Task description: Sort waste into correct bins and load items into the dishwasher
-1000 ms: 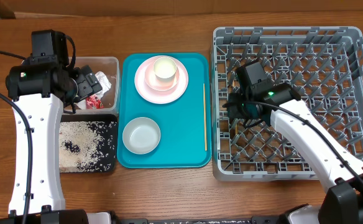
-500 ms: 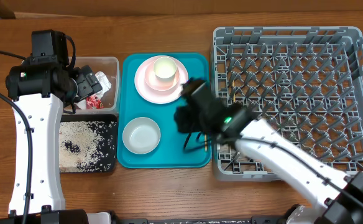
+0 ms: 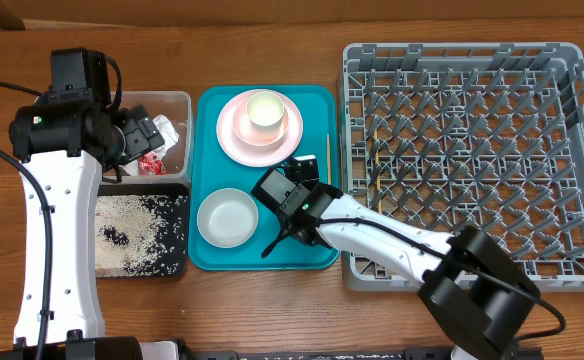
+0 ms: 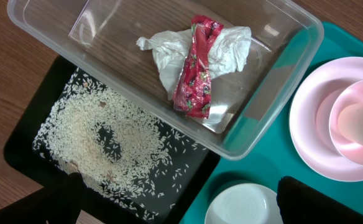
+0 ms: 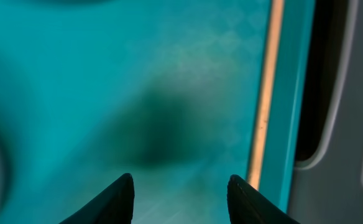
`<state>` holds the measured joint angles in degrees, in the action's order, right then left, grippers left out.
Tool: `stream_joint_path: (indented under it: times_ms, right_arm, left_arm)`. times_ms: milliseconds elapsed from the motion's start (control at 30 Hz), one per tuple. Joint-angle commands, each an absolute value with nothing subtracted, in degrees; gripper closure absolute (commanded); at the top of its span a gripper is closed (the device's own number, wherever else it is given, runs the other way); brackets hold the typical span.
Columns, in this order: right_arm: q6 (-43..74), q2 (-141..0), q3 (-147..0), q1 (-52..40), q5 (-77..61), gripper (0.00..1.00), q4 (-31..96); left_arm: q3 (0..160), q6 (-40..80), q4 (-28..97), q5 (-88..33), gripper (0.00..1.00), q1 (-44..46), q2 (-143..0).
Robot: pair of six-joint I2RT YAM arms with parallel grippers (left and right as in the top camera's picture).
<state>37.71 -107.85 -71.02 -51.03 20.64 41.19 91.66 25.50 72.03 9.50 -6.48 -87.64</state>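
The crumpled napkin (image 4: 225, 50) and red-and-white wrapper (image 4: 197, 65) lie in the clear tub (image 3: 179, 110), and rice (image 4: 101, 134) covers the black tray (image 3: 175, 205). My left gripper (image 4: 181, 180) hangs open and empty over the tub. On the teal tray (image 3: 272, 255) are a plate (image 3: 232, 145) carrying a pink dish and a cup (image 3: 265, 108), a grey bowl (image 3: 227, 217) and one chopstick. My right gripper (image 5: 180, 186) is open and empty, low over the teal tray, with a chopstick (image 5: 265, 106) just to its right. In the overhead view it (image 3: 294, 228) is between bowl and chopstick.
The grey dish rack (image 3: 472, 150) fills the right side, with one chopstick in it. The teal tray's raised rim and the rack's wall lie close beside the chopstick on the tray. Bare wooden table surrounds everything.
My right arm has swung left, out of the dish rack and over to the teal tray, ending low between bowl and chopstick. The left arm has not moved.
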Motion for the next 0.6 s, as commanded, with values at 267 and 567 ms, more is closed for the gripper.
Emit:
stream_joint_path:
  times_ms: [267, 567]
  right_arm:
    - [42.48, -109.6, -69.17, -50.06, 26.11, 0.48, 40.97]
    - [42.5, -113.14, -68.53, -50.06, 26.15, 0.46, 40.53]
  left_arm:
    - [92.29, 24.84, 71.96, 10.04, 0.0, -6.61, -87.09]
    - [92.29, 24.84, 71.96, 10.02, 0.0, -6.61, -87.09]
